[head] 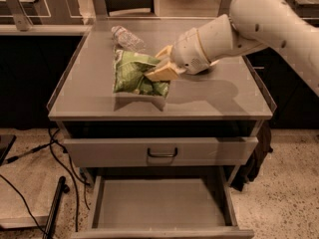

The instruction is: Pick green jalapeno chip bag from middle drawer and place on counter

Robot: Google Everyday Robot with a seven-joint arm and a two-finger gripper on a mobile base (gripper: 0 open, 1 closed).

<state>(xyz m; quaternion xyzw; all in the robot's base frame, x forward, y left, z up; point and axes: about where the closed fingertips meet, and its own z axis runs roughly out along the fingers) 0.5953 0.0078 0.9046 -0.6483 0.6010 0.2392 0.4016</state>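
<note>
Above the left half of the desk (pixel 219 101), the green jalapeno chip bag (pixel 132 73) hangs over its own shadow. The claw (pixel 154 65) grasps the bag's right edge, reaching in from the right. A clear bottle (pixel 127 36) lies just behind. Below, the middle drawer (pixel 159 203) stands pulled out.

Single white smooth-shelled robot arm (pixel 271 21) entering from upper right, extended down and to the left, thick cylindrical white wrist (pixel 202 46) tilted downward, two-finger gripper (pixel 154 65) at its left end, tan fingers (pixel 162 73) clamped on right edge of light green foil chip bag (pixel 133 73)
</note>
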